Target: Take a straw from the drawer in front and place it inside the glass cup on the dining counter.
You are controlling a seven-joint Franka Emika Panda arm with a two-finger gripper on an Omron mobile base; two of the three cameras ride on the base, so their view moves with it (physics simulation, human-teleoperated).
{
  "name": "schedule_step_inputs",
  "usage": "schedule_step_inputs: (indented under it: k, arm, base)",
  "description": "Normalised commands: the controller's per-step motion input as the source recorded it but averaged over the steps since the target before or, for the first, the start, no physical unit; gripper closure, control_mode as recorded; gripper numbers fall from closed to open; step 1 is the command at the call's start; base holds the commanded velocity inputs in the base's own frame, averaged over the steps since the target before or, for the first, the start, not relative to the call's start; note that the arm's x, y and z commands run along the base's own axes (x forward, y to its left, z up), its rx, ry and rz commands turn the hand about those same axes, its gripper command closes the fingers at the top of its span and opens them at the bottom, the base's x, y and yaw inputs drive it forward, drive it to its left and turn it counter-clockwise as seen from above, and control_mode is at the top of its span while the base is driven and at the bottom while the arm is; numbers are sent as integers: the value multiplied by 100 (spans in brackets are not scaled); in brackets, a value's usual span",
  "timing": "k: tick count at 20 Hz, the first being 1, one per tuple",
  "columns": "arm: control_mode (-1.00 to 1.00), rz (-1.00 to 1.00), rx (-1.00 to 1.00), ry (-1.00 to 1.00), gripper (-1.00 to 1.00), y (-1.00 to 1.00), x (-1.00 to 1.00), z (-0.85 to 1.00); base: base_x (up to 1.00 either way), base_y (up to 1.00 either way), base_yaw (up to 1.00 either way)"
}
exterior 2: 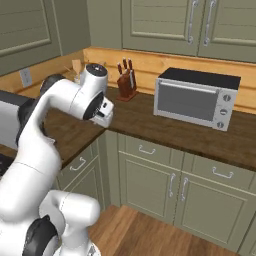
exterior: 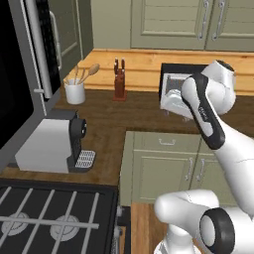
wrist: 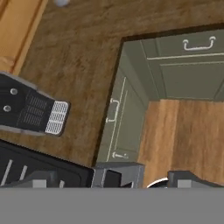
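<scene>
My gripper hangs open over the inner corner of the dark wood counter and looks straight down, nothing between its fingertips. The same gripper shows at the end of the bent white arm, above the counter edge. Below it the sage-green drawer with a small metal handle is shut, and so is the drawer on that cabinet run. The straw is hidden. The glass cup and the dining counter are out of view.
A grey coffee machine and a black stove stand to the left. A toaster oven, a knife block and a white crock of wooden spoons sit on the counter. Wood floor lies below.
</scene>
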Motion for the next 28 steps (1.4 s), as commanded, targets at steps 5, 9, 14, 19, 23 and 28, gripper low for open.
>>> schedule_step_inputs:
  k: [5, 9, 14, 19, 23, 28]
  arm:
    - [-100, -5, 41, -9, -100, -47, 0, -78]
    - [-100, 0, 35, -16, -100, -8, 0, -99]
    - [-100, 0, 32, -4, -100, 0, 3, -95]
    - [-100, 2, 33, -2, -100, 12, 13, -86]
    - [-100, 1, 34, 0, -100, 24, 39, -71]
    - [-100, 2, 19, 2, -100, 19, 62, -60]
  base:
    - [0, 0, 0]
    - [0, 0, 0]
    - [0, 0, 0]
    - [0, 0, 0]
    - [0, 0, 0]
    - [0, 0, 0]
